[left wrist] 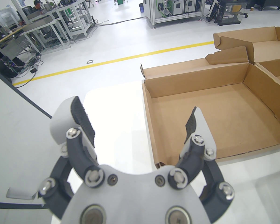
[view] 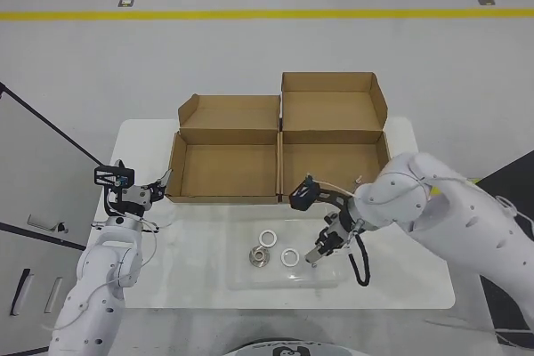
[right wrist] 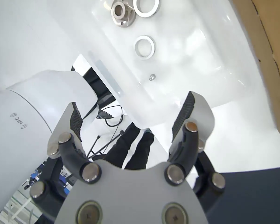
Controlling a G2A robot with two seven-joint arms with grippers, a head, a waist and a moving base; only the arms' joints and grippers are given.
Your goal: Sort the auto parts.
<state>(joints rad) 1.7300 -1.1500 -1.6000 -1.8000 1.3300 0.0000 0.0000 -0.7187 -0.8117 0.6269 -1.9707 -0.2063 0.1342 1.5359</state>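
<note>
- Left box [view: 227,169] and right box [view: 334,160]: side by side, touching, on the far half of my table [view: 196,267].
- Tray [view: 249,283]: on the table nearer me, before both boxes.
- In the tray I find the flange [view: 260,258], the far ring [view: 271,238] just behind it and the near ring [view: 290,258] to its right.

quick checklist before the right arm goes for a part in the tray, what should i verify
1. Right jaws open, empty, above the tray: ok
2. Near ring lies flat, clear of other parts: ok
3. Far ring rests against the hub, may drag it: not ok
4. Left box and right box open, left bare inside, right with a small metal part: ok
5. Left jaws open, beside the left box, away from the tray: ok
6. Which box takes rings: cannot tell
</note>
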